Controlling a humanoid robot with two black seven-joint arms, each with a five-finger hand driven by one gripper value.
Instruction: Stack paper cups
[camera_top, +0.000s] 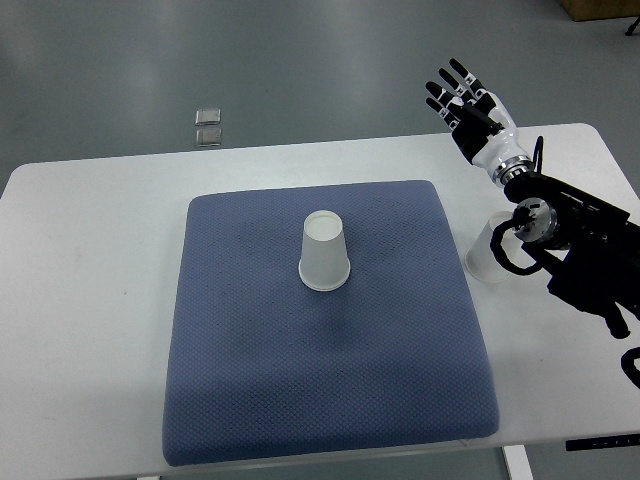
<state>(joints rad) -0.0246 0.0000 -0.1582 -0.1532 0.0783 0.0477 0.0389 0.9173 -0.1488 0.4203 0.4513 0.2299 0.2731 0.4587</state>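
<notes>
A white paper cup (325, 254) stands upside down near the middle of the blue mat (330, 400). A second paper cup (483, 252) rests on the white table just right of the mat, partly hidden behind my right forearm. My right hand (463, 100) is raised above the table's far right edge, fingers spread, holding nothing. It is well apart from both cups. The left arm does not show.
The white table (90, 300) carries the mat. Two small clear square objects (209, 126) lie on the grey floor beyond the table's far edge. My right arm's black housing (590, 250) covers the table's right side.
</notes>
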